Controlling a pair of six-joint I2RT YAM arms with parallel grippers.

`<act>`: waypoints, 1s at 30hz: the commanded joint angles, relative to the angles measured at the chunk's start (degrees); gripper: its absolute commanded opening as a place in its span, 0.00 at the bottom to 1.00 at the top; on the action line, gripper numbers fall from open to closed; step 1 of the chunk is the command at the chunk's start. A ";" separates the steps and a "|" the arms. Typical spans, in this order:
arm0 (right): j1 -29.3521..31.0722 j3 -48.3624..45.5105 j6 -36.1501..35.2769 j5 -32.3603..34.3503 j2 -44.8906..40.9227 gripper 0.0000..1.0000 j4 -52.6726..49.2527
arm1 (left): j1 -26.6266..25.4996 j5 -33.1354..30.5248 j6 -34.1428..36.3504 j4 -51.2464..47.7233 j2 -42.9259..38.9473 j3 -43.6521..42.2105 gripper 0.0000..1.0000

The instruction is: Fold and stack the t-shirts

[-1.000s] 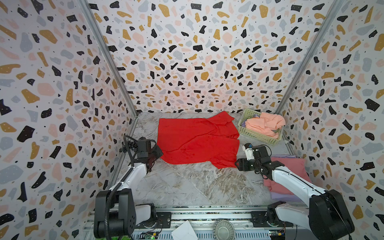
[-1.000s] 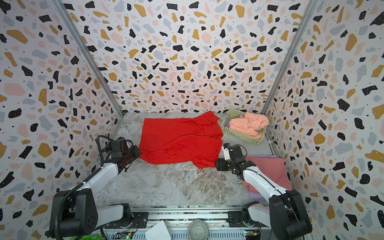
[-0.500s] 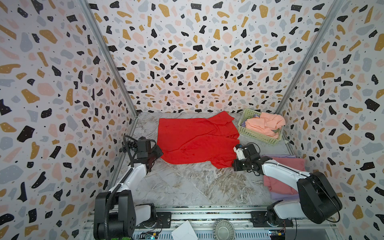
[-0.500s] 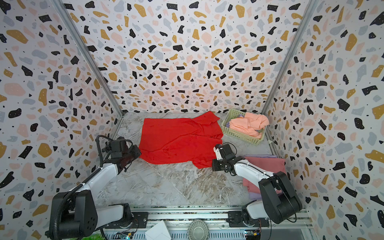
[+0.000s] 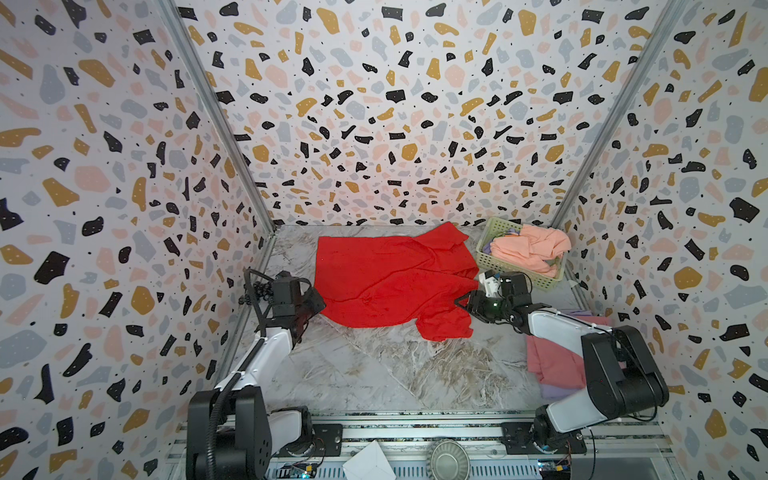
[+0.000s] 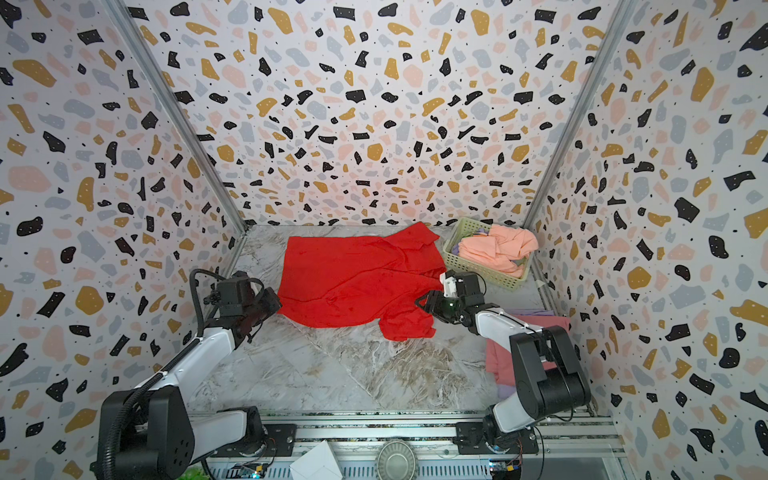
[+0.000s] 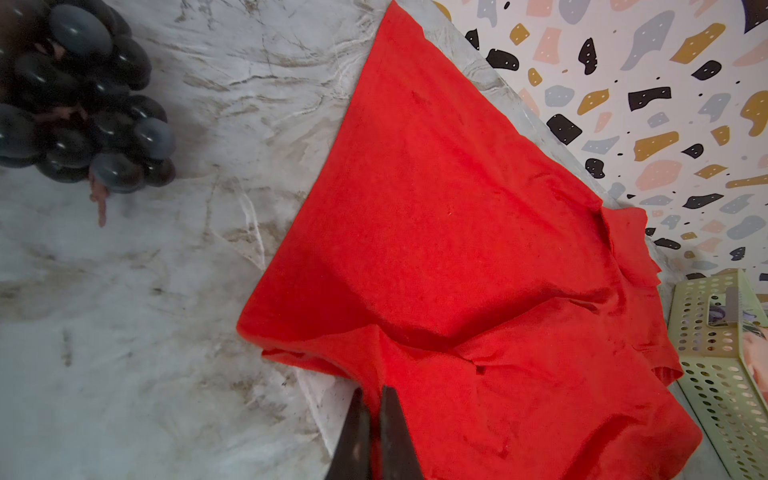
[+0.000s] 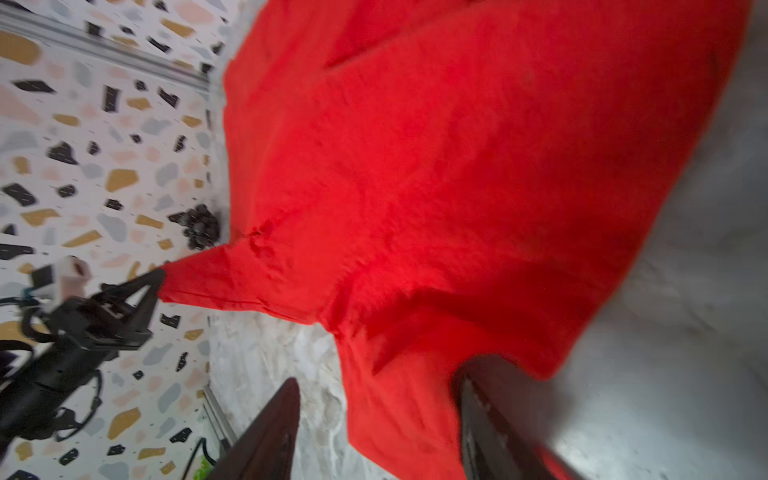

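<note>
Flattening step, before any fold: red t-shirt (image 5: 390, 282) spread mid-frame on marble desk (image 5: 374, 374), rumpled toward its right side. Left gripper (image 5: 318, 305) pinched shut on the shirt's lower-left corner, cloth pulled taut to a point in the right wrist view. Right gripper (image 5: 461, 301) jaws apart at the lower-right sleeve, cloth between them, not yet clamped. Next, probably: close right, pull outward to smooth. Green basket (image 5: 521, 266) with peach t-shirt (image 5: 528, 249) upper right, crowding the right arm; pink folded t-shirt (image 5: 552, 361) lower right; dark grape cluster (image 7: 79, 99) beside left arm.

Both top views look down; wrist views closely face the red shirt (image 7: 457, 249).
</note>
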 commanded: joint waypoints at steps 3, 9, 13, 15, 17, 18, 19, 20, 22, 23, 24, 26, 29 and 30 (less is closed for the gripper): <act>2.02 -0.33 -8.03 6.81 -8.96 0.62 -4.50 | 0.14 0.42 -0.32 2.27 0.55 1.11 0.00; 3.24 -4.80 -10.53 13.43 -16.21 0.67 -13.59 | 0.14 0.49 0.03 2.37 1.33 0.60 0.00; 6.15 -7.31 -9.54 19.85 -18.27 0.66 -18.60 | 0.14 0.54 0.11 2.18 1.35 0.64 0.00; 7.54 -8.22 -8.68 22.38 -18.30 0.66 -20.03 | 0.14 0.54 0.20 2.04 1.26 0.69 0.00; 9.29 -8.76 -7.55 24.84 -17.65 0.66 -21.25 | 0.14 0.77 0.29 1.76 1.24 0.79 0.00; 10.14 -8.82 -7.17 25.73 -17.26 0.66 -21.62 | 0.14 0.72 0.26 1.77 1.17 0.79 0.00; 11.11 -8.83 -6.65 26.80 -16.71 0.66 -22.16 | 0.14 0.78 0.29 1.75 1.09 0.74 0.00; 12.22 -8.68 -6.48 27.65 -16.07 0.66 -22.55 | 0.14 0.84 0.24 1.67 0.92 0.69 0.00; 14.20 -8.48 -5.92 29.36 -14.84 0.66 -23.51 | 0.14 0.83 0.36 1.67 0.65 0.64 0.00; 15.07 -8.60 -5.77 30.07 -14.05 0.66 -23.54 | 0.14 0.79 0.30 1.54 0.42 0.54 0.00; 15.71 -8.62 -5.52 30.87 -12.94 0.65 -23.51 | 0.14 0.69 0.50 1.53 0.30 0.46 0.00; 16.78 -8.29 -5.33 32.73 -10.82 0.64 -23.69 | 0.14 0.36 0.73 1.21 0.11 0.48 0.00; 18.13 -7.56 -5.14 35.31 -7.48 0.64 -23.08 | 0.14 0.38 0.73 1.33 -0.02 0.18 0.00; 18.43 -7.27 -5.09 35.79 -6.14 0.64 -22.52 | 0.14 0.44 0.61 1.56 0.03 0.18 0.00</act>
